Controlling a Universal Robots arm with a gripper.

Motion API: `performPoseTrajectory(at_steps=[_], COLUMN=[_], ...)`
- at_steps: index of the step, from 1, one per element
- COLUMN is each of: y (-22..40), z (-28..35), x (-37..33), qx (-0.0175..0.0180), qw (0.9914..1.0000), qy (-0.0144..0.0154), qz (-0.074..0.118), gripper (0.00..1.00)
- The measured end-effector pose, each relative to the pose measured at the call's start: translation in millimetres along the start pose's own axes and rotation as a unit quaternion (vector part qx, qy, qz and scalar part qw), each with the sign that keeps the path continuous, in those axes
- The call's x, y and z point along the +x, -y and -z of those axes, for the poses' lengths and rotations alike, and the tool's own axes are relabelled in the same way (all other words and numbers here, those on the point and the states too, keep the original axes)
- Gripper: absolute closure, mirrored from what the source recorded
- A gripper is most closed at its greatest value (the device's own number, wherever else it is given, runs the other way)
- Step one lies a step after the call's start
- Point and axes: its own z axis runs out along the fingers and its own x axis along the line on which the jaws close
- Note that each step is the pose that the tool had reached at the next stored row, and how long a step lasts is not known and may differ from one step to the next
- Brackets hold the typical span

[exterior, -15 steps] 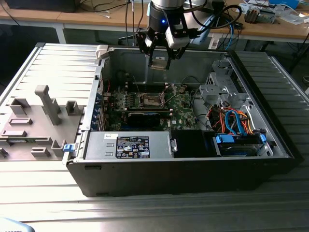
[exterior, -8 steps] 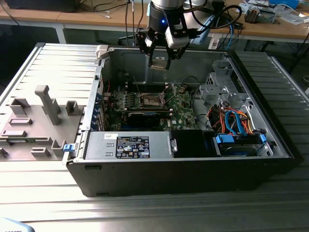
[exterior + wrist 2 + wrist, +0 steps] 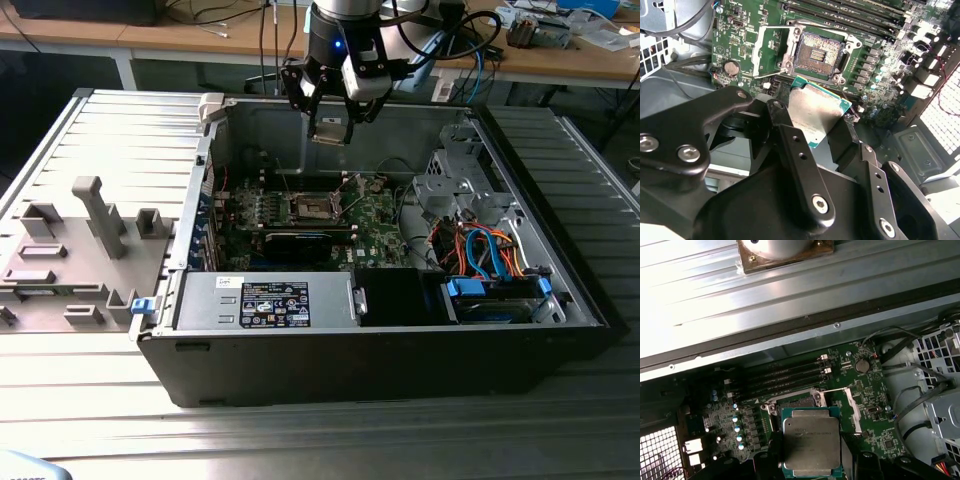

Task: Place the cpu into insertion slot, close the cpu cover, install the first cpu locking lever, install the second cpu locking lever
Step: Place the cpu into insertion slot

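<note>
I saw black claw (image 3: 812,120) clamped on silvery-tan square cpu (image 3: 817,107) above dark square insertion slot (image 3: 817,52); misalignment risked bent contacts.

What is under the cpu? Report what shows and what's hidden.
The gripper holds the cpu above the green motherboard. The second wrist view shows the insertion slot empty, cpu cover swung open. In the first wrist view the cpu hides most of that slot.

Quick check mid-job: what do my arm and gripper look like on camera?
The gripper is black, with angular linked fingers fastened by silver screws. The arm's wrist is dark with a small blue light, and black cables loop off it.
</note>
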Motion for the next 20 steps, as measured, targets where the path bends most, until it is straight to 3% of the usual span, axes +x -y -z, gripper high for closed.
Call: performPoseTrajectory(at_steps=[20], y=[0.0], z=[0.0], x=[0.0], qx=[-0.0002], qw=[0.99995], qy=[0.0009], qz=[-0.01], gripper=[0.45])
